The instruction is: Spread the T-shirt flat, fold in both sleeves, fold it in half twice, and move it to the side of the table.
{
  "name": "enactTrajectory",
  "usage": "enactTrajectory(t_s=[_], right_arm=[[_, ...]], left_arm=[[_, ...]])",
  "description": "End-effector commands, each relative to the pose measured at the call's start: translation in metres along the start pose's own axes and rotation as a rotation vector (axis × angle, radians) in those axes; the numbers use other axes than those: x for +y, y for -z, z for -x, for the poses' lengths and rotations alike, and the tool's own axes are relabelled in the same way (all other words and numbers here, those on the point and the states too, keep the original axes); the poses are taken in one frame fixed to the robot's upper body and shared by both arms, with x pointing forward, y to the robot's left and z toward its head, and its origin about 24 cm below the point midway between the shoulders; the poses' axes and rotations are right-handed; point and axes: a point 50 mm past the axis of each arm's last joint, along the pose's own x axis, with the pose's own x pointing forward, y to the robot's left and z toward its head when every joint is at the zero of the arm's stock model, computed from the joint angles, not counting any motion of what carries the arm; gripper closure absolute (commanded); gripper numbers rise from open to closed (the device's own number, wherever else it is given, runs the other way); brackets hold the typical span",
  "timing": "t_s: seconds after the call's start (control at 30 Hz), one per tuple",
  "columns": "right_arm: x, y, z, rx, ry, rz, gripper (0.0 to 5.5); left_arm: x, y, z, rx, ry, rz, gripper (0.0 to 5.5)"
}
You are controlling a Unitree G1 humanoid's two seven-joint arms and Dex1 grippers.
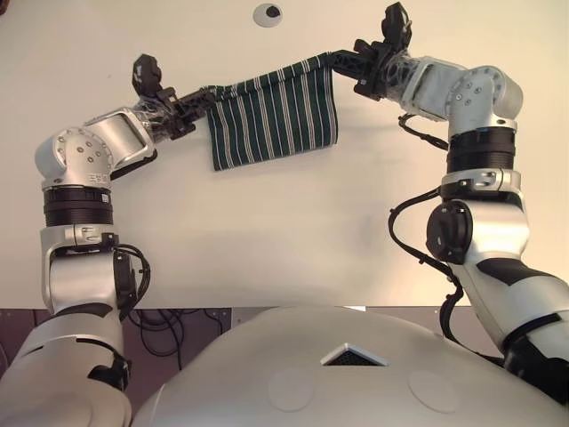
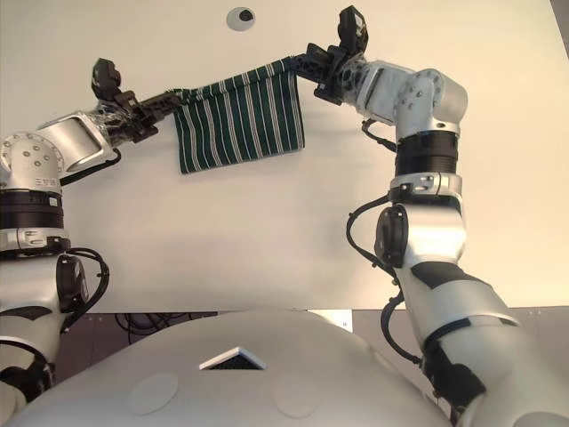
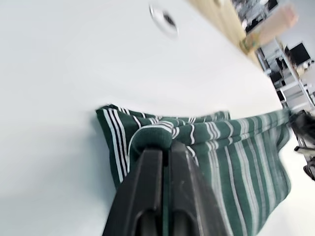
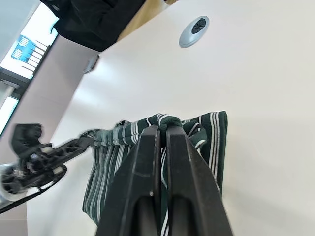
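Observation:
The T-shirt [image 1: 274, 121] is dark green with white stripes, folded into a small rectangle. It hangs stretched between both grippers above the far part of the white table [image 1: 267, 231]. My left gripper [image 1: 206, 95] is shut on the T-shirt's left top corner [image 3: 157, 135]. My right gripper [image 1: 335, 60] is shut on its right top corner [image 4: 165, 123], held a little higher and farther back. The lower edge of the cloth hangs just over the tabletop; whether it touches I cannot tell.
A round grey cable grommet [image 1: 267, 14] sits in the table beyond the shirt. The table's near edge [image 1: 267, 307] runs across the front, with cables below it. Wide bare tabletop lies between the shirt and that edge.

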Motion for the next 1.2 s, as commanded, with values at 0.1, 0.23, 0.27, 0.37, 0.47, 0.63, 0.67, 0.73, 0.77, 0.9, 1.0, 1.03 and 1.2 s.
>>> enactTrajectory(t_s=[0.1,0.23,0.27,0.37,0.47,0.63,0.67,0.73,0.77,0.9,1.0,1.03,1.2], right_arm=[[-0.001,-0.005,-0.020,-0.016,0.102,0.035,5.50],[-0.001,-0.003,-0.029,-0.021,0.122,0.040,5.50],[-0.002,-0.001,-0.030,-0.017,0.132,0.042,5.50],[-0.003,0.002,-0.032,-0.011,0.153,0.045,5.20],[0.000,0.002,-0.036,-0.022,0.147,0.039,4.78],[0.005,-0.005,-0.038,-0.091,0.147,0.005,4.39],[0.005,-0.007,-0.038,-0.104,0.149,0.008,4.39],[0.006,-0.013,-0.037,-0.142,0.152,0.070,4.39],[0.010,-0.018,-0.037,-0.160,0.137,0.145,4.39],[0.029,-0.020,-0.041,-0.148,0.029,0.495,4.39],[0.041,0.005,-0.047,-0.066,-0.084,0.671,4.39],[0.043,0.014,-0.048,-0.041,-0.108,0.698,4.39],[0.030,0.039,-0.048,0.022,-0.099,0.699,4.39]], left_arm=[[0.004,-0.004,-0.018,0.018,-0.053,-0.013,5.48],[0.000,-0.011,-0.041,-0.025,-0.080,-0.011,5.48],[-0.001,-0.012,-0.045,-0.035,-0.083,-0.008,5.48],[-0.004,-0.013,-0.052,-0.045,-0.087,0.000,5.01],[0.000,-0.012,-0.053,-0.056,-0.104,0.019,4.58],[0.005,-0.015,-0.054,-0.105,-0.158,0.055,3.83],[0.005,-0.017,-0.055,-0.119,-0.161,0.063,3.69],[0.004,-0.022,-0.056,-0.160,-0.167,0.075,3.69],[0.004,-0.024,-0.056,-0.174,-0.173,0.071,3.69],[0.005,-0.027,-0.053,-0.195,-0.181,0.034,3.69],[0.007,-0.028,-0.045,-0.218,-0.191,-0.008,3.69],[0.008,-0.028,-0.042,-0.227,-0.195,-0.017,3.69],[0.014,-0.025,-0.026,-0.258,-0.217,-0.043,3.69]])
